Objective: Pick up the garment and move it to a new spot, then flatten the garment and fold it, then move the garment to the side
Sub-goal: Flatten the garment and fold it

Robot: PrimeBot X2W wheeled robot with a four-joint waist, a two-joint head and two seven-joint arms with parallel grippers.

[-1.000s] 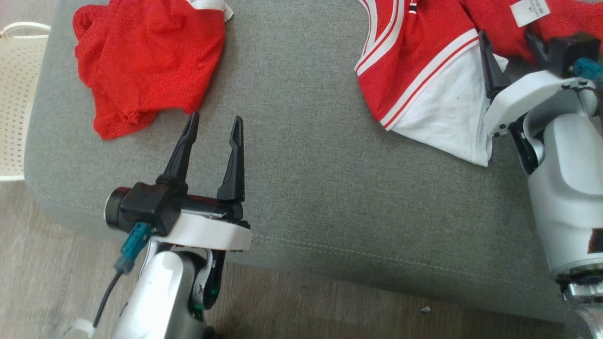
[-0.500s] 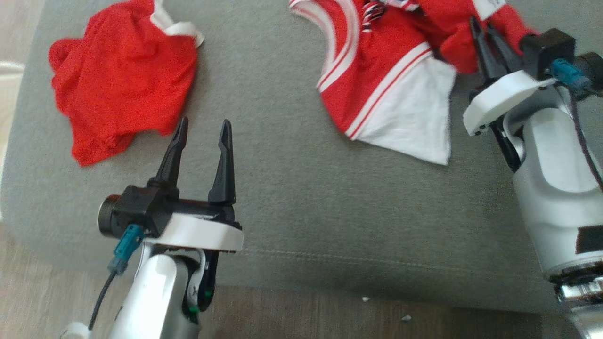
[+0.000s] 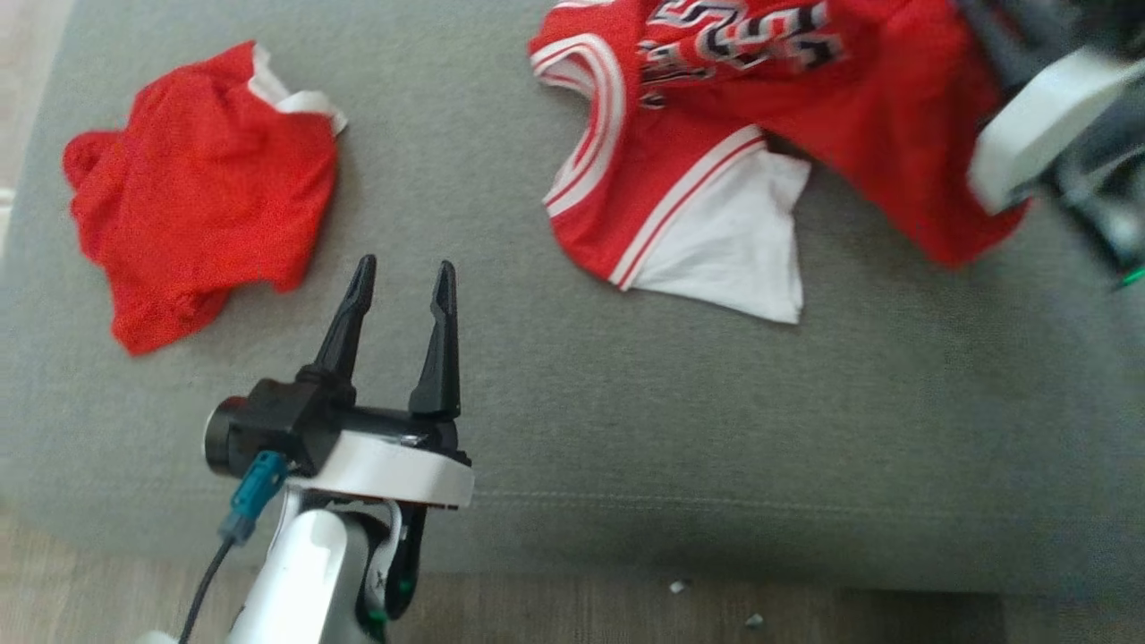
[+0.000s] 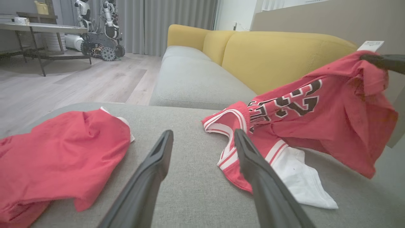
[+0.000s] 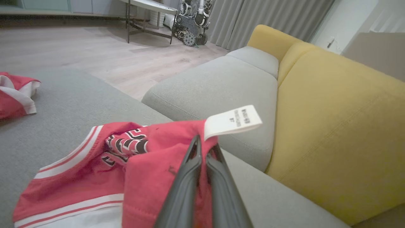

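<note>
The right gripper (image 5: 204, 142) is pinched shut on the red jersey (image 3: 707, 170) (just under its white label (image 5: 232, 122)), holding that end above the far right side of the grey ottoman (image 3: 572, 429) while the white hem (image 3: 733, 268) lies on it; the left gripper (image 3: 404, 264) hovers wide open, empty, near the front edge.

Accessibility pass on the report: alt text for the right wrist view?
The right claw is shut on a red jersey beside its white label; the jersey drapes down to a grey seat. A yellow sofa back stands at right, and another red garment lies at far left.
</note>
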